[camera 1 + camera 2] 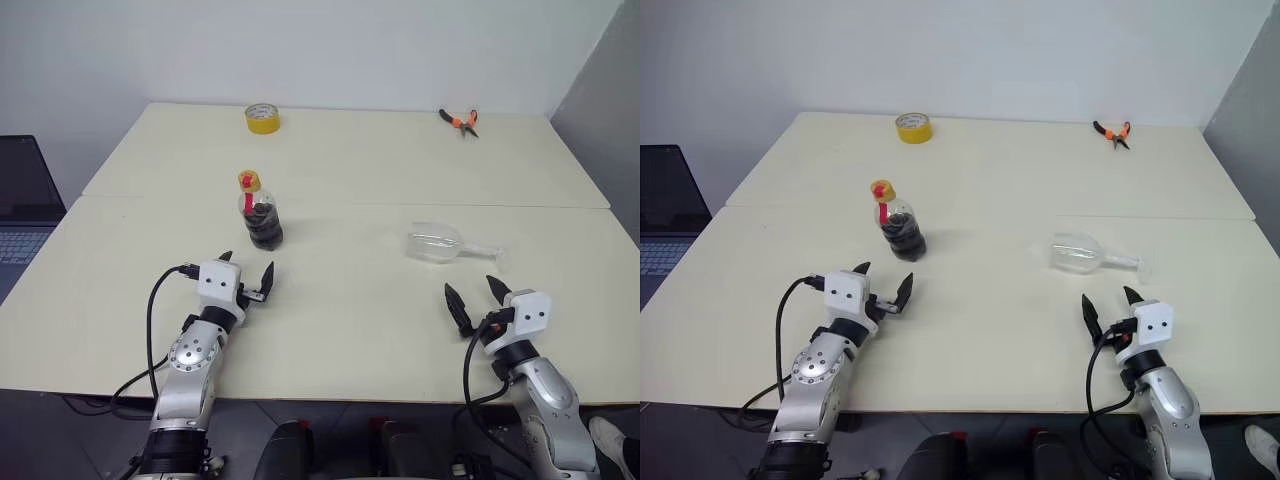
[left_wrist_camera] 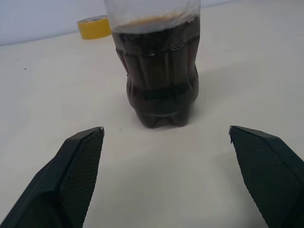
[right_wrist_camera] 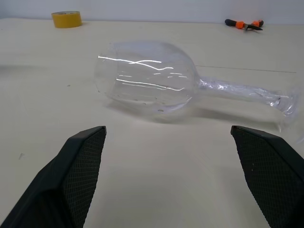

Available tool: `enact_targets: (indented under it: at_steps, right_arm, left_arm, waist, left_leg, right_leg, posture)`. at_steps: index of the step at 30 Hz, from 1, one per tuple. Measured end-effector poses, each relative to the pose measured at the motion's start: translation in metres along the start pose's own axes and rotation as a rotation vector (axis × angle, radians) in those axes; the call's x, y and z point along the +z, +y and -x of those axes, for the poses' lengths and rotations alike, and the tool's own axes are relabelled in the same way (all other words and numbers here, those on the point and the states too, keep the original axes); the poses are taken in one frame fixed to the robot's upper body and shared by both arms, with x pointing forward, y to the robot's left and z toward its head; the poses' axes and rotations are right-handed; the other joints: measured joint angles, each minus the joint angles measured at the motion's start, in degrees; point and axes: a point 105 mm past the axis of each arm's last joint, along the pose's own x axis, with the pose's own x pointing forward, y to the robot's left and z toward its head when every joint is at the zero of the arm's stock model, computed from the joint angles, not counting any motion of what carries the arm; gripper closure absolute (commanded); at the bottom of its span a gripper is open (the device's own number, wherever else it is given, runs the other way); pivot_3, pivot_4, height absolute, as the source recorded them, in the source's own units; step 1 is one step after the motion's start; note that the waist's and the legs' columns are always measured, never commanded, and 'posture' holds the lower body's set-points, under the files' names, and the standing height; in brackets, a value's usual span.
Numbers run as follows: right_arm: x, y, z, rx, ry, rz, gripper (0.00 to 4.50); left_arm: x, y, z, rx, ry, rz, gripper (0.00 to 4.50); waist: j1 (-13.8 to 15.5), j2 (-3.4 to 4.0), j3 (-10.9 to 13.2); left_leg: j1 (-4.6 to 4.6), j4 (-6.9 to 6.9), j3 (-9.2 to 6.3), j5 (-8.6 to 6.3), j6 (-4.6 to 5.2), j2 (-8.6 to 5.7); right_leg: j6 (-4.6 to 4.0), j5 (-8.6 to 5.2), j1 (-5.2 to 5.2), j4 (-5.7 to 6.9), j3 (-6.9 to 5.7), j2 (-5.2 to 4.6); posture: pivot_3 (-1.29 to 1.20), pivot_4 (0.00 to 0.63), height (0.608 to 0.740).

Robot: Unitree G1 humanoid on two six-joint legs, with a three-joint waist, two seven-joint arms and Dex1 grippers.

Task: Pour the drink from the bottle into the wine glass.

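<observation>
1. The left hand [image 1: 246, 275] hovered over the near left of the bench [image 1: 350, 170] with its two black fingers spread wide and nothing between them; the bottle [image 1: 261, 212] stood upright just beyond it, a little to the right, apart from the fingertips.
2. The right hand [image 1: 473, 298] hung over the near right of the bench, fingers likewise spread wide and empty; the wine glass [image 1: 450, 245] lay on its side just beyond it, not touching, with its bowl toward the left and its foot toward the right.
3. The bottle was small, squat, clear plastic with a rounded, ribbed body, a red band near the neck and a yellow-orange cap; the drink [image 2: 159, 90] showed through the walls as a near-black liquid with a thin brownish line at its surface, filling the lower body.
4. The wine glass was clear and colourless, with a rounded bowl, a thin stem and a round foot; bright highlights ran along the bowl in the right wrist view, and it held no liquid.
5. The fingers [image 3: 71, 175] of both hands were black with a fine meshed texture on their inner faces, tapering to blunt tips.
6. The bench was pale cream and matte, made of two tops meeting at a seam across the middle; a yellow tape roll [image 1: 262, 118] lay at the far edge left of centre, and orange-handled pliers [image 1: 460, 121] at the far right.
</observation>
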Motion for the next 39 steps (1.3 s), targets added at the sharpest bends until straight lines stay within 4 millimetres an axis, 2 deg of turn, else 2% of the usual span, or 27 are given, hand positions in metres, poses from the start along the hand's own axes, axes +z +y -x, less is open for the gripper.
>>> enact_targets:
  at_steps: [8,14,22,27,32,36,39]
  right_arm:
    - [0.0,0.008,-0.001,0.04,-0.001,0.0,0.0]
    - [0.004,0.019,0.0,0.103,-0.005,0.021,0.0]
    - [0.022,0.048,0.002,0.29,-0.021,0.044,0.0]
    - [0.028,0.055,0.003,0.354,-0.011,0.04,0.0]
    - [0.065,0.069,-0.001,0.487,-0.087,0.088,0.0]
    - [0.061,0.074,0.003,0.568,-0.025,0.106,0.0]
    - [0.064,0.077,0.0,0.603,-0.028,0.11,0.0]
  left_arm:
    - [-0.002,-0.005,0.0,-0.047,0.018,-0.027,0.04]
    - [-0.005,-0.007,0.004,-0.103,0.041,0.028,0.04]
    - [0.013,0.0,0.01,-0.138,-0.012,0.046,0.04]
    - [0.013,-0.002,0.011,-0.157,-0.013,0.047,0.04]
    - [0.025,-0.001,0.001,-0.146,-0.054,0.039,0.04]
    - [0.023,0.001,-0.003,-0.132,-0.027,0.058,0.04]
    - [0.029,0.003,-0.009,-0.128,-0.035,0.054,0.04]
  waist:
    - [0.0,0.0,0.0]
    - [0.0,0.0,0.0]
    - [0.0,0.0,0.0]
    - [0.0,0.01,0.0]
    - [0.0,0.0,0.0]
    - [0.0,-0.03,0.0]
    - [0.0,-0.03,0.0]
  left_leg:
    - [0.0,0.0,0.0,0.0,0.0,0.0]
    - [0.0,0.0,-0.02,0.0,0.0,0.0]
    - [0.0,0.0,-0.06,0.0,0.0,0.0]
    - [0.0,0.01,-0.08,0.0,0.0,-0.01]
    - [-0.02,0.0,-0.18,0.0,0.0,-0.01]
    - [-0.07,0.02,-0.17,0.0,0.0,-0.03]
    - [-0.06,0.02,-0.2,0.0,0.0,-0.02]
  right_leg:
    - [0.0,0.0,0.0,0.0,0.0,0.0]
    - [0.0,0.0,0.0,-0.01,-0.01,0.0]
    - [0.0,0.0,0.04,-0.05,-0.04,-0.01]
    - [0.0,0.0,0.04,-0.06,-0.06,-0.01]
    - [0.0,-0.01,0.08,-0.12,-0.16,0.0]
    - [0.01,0.0,0.09,-0.22,-0.14,-0.02]
    - [0.0,0.0,0.09,-0.19,-0.17,0.0]
  posture:
    - [0.0,0.15,0.74]
    - [0.0,0.15,0.74]
    - [0.0,0.15,0.74]
    - [0.0,0.15,0.74]
    - [0.0,0.15,0.74]
    - [0.0,0.15,0.74]
    - [0.0,0.15,0.74]
